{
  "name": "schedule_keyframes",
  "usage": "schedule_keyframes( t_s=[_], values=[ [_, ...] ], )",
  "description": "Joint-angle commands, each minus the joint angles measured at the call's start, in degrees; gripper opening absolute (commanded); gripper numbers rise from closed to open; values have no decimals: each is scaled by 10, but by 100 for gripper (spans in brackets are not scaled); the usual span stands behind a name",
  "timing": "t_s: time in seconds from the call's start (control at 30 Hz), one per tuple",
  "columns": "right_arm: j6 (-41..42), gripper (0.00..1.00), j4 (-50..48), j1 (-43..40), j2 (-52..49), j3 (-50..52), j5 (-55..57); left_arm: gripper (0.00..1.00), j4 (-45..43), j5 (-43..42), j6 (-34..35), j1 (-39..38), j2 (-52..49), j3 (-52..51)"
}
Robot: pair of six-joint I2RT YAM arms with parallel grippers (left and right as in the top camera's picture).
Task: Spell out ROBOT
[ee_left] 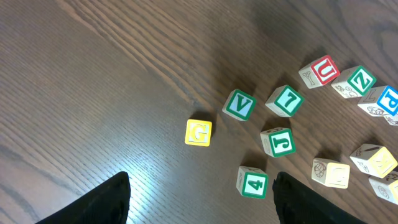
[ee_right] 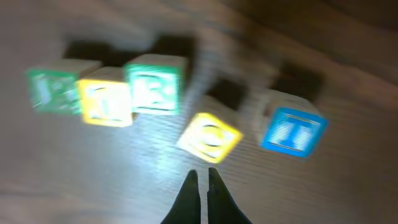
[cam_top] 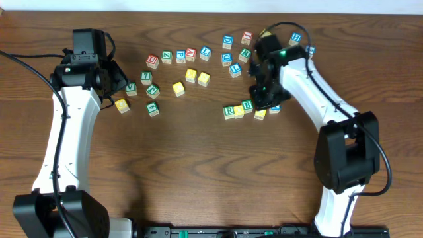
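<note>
A row of letter blocks lies right of centre: green R [cam_top: 229,112], a yellow block [cam_top: 238,111], green B [cam_top: 247,105], a yellow O [cam_top: 260,114] and a blue T [cam_top: 274,109]. The blurred right wrist view shows them as green R [ee_right: 53,91], yellow [ee_right: 106,101], green B [ee_right: 153,87], a turned yellow O [ee_right: 210,137] and blue T [ee_right: 292,131]. My right gripper [ee_right: 200,175] is shut and empty, just in front of the yellow O. My left gripper [ee_left: 202,193] is open and empty above the left cluster, with the green 4 block [ee_left: 253,182] by its right finger.
Loose blocks lie by the left gripper: yellow G [ee_left: 198,132], green V [ee_left: 239,104], green 7 [ee_left: 286,100], green J [ee_left: 277,142], red U [ee_left: 322,70]. More blocks spread along the back [cam_top: 198,53]. The right arm [cam_top: 310,86] reaches over the back right.
</note>
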State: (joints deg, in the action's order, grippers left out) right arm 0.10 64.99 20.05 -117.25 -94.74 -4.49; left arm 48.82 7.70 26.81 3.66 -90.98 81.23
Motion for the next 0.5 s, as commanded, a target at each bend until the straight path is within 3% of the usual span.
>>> schedule_keyframes(
  t_s=[0.0,0.47],
  values=[
    [-72,1,-2,29,7,18,-18,72,0,7,-1,1,-5,-5],
    [-111,1,-78,38,7,96,38,72,0,7,-1,1,-5,-5]
  ],
)
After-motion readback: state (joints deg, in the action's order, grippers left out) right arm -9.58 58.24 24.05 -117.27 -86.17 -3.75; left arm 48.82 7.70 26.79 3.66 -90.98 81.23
